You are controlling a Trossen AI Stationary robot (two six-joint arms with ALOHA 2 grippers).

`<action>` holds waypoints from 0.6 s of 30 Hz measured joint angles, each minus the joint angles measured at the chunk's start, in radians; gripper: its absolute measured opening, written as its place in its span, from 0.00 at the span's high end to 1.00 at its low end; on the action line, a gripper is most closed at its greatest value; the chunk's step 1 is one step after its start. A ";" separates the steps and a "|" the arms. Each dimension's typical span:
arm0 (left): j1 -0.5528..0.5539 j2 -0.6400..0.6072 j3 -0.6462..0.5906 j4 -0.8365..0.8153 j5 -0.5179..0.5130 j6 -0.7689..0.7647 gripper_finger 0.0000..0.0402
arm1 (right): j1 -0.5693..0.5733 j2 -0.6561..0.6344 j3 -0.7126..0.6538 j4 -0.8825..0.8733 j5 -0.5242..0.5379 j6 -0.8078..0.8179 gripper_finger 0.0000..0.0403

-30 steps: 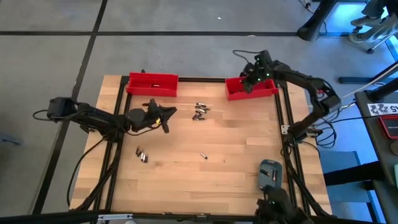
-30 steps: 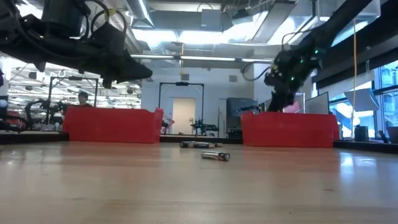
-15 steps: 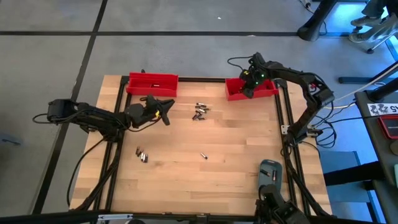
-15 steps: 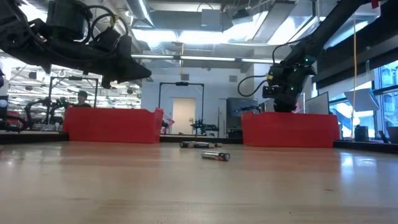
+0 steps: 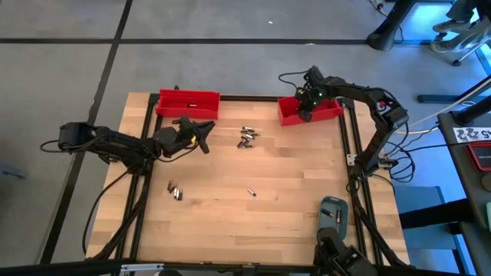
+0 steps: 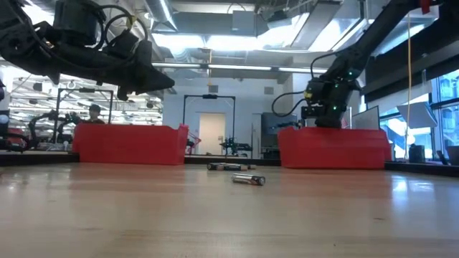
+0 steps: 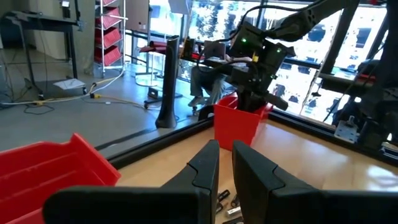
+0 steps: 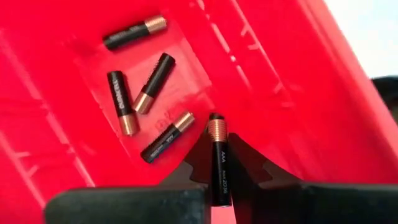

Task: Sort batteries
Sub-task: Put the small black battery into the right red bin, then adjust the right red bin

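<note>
The wooden table [image 5: 230, 222] carries two red bins along its far edge. The right arm reaches in from the table's right side, elbow high, wrist bent down over the right bin [image 5: 330, 111]. The left arm stretches low across from the left edge, wrist held above the wood near the left bin [image 5: 188, 103]. The right gripper [image 8: 219, 163] has its jaws clamped on one battery [image 8: 220, 158], standing on end between them; four more cells [image 8: 144, 109] lie on the bin floor just beyond the fingertips. The left gripper [image 7: 225, 163] has its jaws nearly together, holding nothing; a loose cluster of batteries [image 5: 246, 137] lies on the table ahead of them.
</note>
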 joint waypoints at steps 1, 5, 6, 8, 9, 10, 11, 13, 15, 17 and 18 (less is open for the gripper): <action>0.000 0.000 0.000 -0.001 0.000 -0.001 0.91 | 0.001 0.000 0.000 -0.002 0.016 0.014 0.94; 0.000 0.000 0.000 -0.001 0.000 -0.002 0.91 | 0.007 0.000 -0.001 -0.011 0.062 0.077 0.94; 0.000 0.000 0.000 -0.001 0.000 -0.002 0.91 | 0.007 -0.001 -0.001 -0.014 0.076 0.094 0.93; 0.000 0.000 0.000 -0.001 0.000 -0.002 0.91 | 0.017 -0.001 -0.001 -0.023 0.111 0.122 0.91; 0.000 0.000 0.000 -0.001 0.000 -0.002 0.91 | 0.022 0.000 0.005 -0.030 0.123 0.131 0.88; 0.000 0.000 0.000 -0.001 0.000 -0.002 0.91 | 0.026 0.000 0.013 -0.042 0.139 0.139 0.85; 0.000 0.000 0.000 -0.001 0.000 -0.002 0.91 | 0.028 0.002 0.023 -0.055 0.148 0.149 0.82; 0.000 0.000 0.000 -0.001 0.000 -0.002 0.91 | 0.034 0.004 0.044 -0.082 0.145 0.171 0.74; 0.000 0.000 0.000 -0.001 0.000 -0.002 0.91 | 0.034 0.004 0.075 -0.105 0.144 0.176 0.66; 0.000 0.000 0.000 -0.002 0.000 -0.002 0.91 | 0.034 0.004 0.113 -0.133 0.143 0.182 0.59; 0.000 0.000 0.000 -0.003 0.000 -0.002 0.91 | 0.034 0.004 0.134 -0.155 0.143 0.190 0.56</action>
